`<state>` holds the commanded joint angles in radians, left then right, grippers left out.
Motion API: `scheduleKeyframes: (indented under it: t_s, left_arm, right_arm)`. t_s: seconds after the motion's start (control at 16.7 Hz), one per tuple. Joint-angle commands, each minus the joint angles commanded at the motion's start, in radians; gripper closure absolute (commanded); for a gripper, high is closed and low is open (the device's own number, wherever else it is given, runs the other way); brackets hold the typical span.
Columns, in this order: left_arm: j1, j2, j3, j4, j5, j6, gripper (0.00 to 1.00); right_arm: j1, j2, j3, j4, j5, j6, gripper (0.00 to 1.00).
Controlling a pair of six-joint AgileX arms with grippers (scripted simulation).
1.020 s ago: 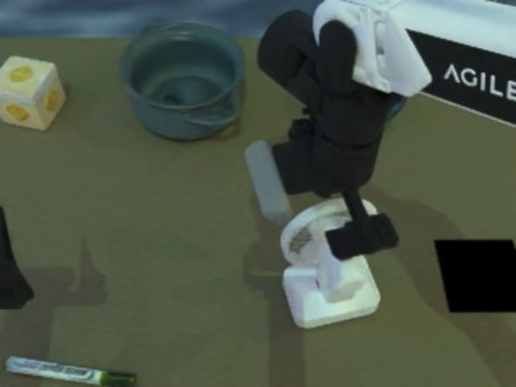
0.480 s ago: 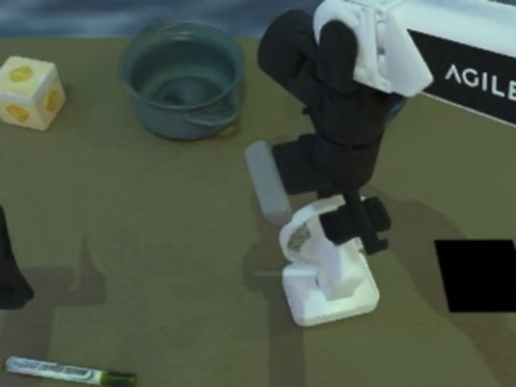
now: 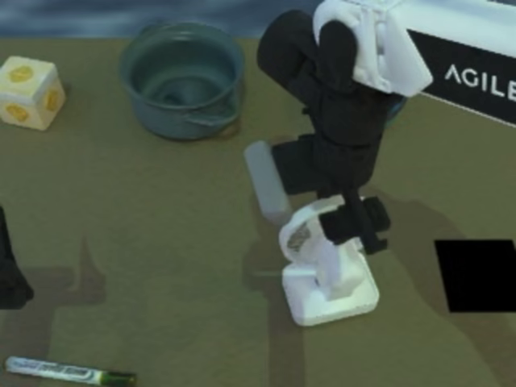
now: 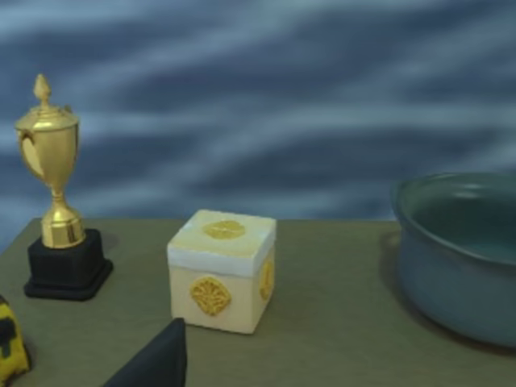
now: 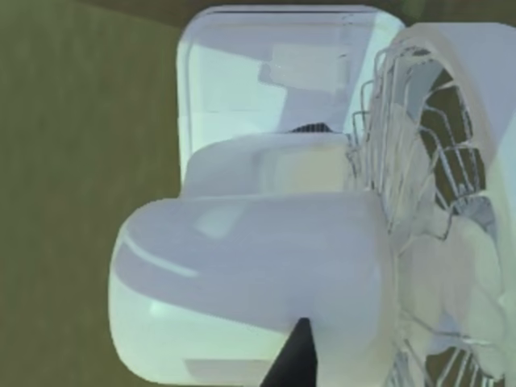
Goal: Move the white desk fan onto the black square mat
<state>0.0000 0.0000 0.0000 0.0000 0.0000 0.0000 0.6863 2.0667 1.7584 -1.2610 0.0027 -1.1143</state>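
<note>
The right gripper [image 3: 353, 223] of the right AgileX arm sits low over the small all-white plastic desk fan [image 3: 330, 278], its black fingers [image 3: 360, 219] closed around the fan's head and neck. From above the arm hides most of the round grilled head, so only a crescent of grille shows on its left. In the right wrist view the fan [image 5: 274, 266] fills the picture and is cut off at the edges; only 1 dark fingertip [image 5: 294, 363] is visible against the white motor housing. The fan's square rounded base rests on the olive surface [image 3: 161, 242], near the middle. The flat matte black square mat [image 3: 476, 275] lies to the right of the fan, well apart from it, cut off by the picture's right edge.

A pale grey bar [image 3: 266, 179] beside the fan's head is part of the arm. Farther out stand a blue-grey round pot [image 3: 182, 76], a white cube with yellow dots [image 3: 29, 91] and a marker pen [image 3: 68, 371].

The left gripper [image 3: 10, 270] is parked at the left edge, mostly cut off; whether it is open or closed I cannot tell. Its wrist view shows a gold trophy on a black plinth [image 4: 55, 189]
</note>
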Motion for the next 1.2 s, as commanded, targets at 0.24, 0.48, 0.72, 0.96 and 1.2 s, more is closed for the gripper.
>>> scheduleKeyframes:
  t_s: [0.24,0.48,0.72,0.96,1.2]
  left_arm:
    - [0.0,0.0,0.0,0.0,0.0,0.0,0.0]
    - [0.0,0.0,0.0,0.0,0.0,0.0,0.0]
    - [0.0,0.0,0.0,0.0,0.0,0.0,0.0]
    - [0.0,0.0,0.0,0.0,0.0,0.0,0.0]
    - [0.0,0.0,0.0,0.0,0.0,0.0,0.0]
  right_arm:
    - [0.0,-0.001,0.016,-0.019,0.0,0.0,1.0]
    - [0.005,0.005,0.147,-0.143,0.0,-0.001,1.0]
    - [0.006,0.003,0.207,-0.203,0.0,0.0,1.0]
    - [0.001,0.003,0.203,-0.2,0.0,0.011,1.0]
    - [-0.012,0.001,0.173,-0.197,0.013,0.144,1.0]
